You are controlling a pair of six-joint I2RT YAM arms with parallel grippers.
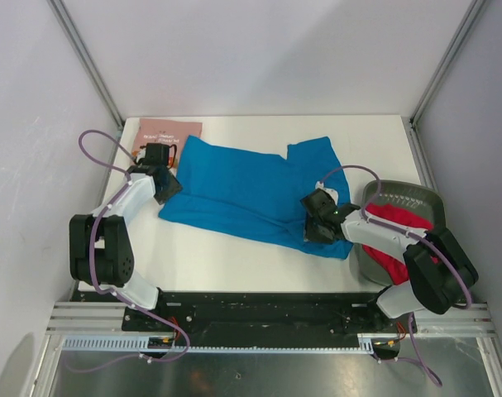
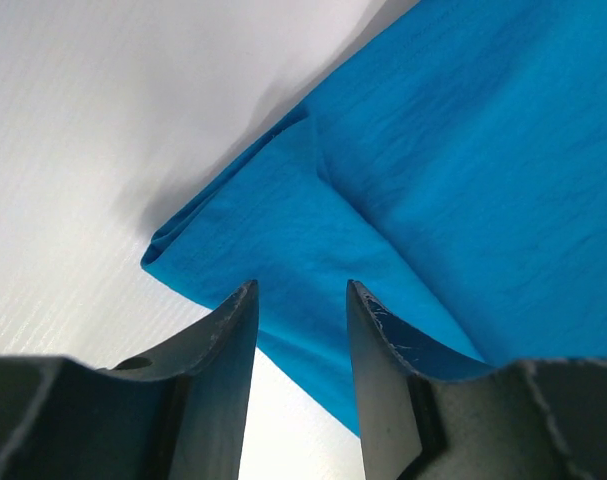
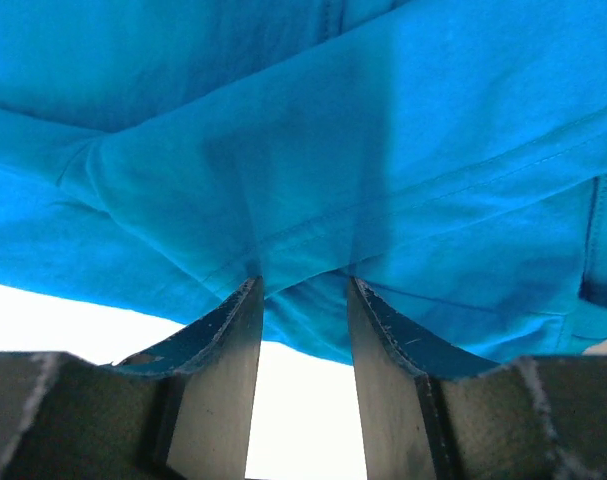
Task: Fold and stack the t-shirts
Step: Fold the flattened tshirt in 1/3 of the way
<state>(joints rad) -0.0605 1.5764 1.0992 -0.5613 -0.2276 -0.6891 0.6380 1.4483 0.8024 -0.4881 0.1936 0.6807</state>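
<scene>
Seen from above, the blue t-shirt (image 1: 251,194) lies spread across the middle of the white table (image 1: 234,260), partly folded, one sleeve pointing toward 1 o'clock. The left gripper (image 1: 169,185) sits at the shirt's 9 o'clock corner, jaws apart over the doubled hem, clasping nothing. The right gripper (image 1: 315,219) is at its 5 o'clock edge, jaws likewise apart, tips right at the cloth border. The pink printed item (image 1: 169,132) lies flat at 11 o'clock, and the red t-shirt (image 1: 398,225) is heaped in the grey basket (image 1: 426,198) at 4 o'clock
</scene>
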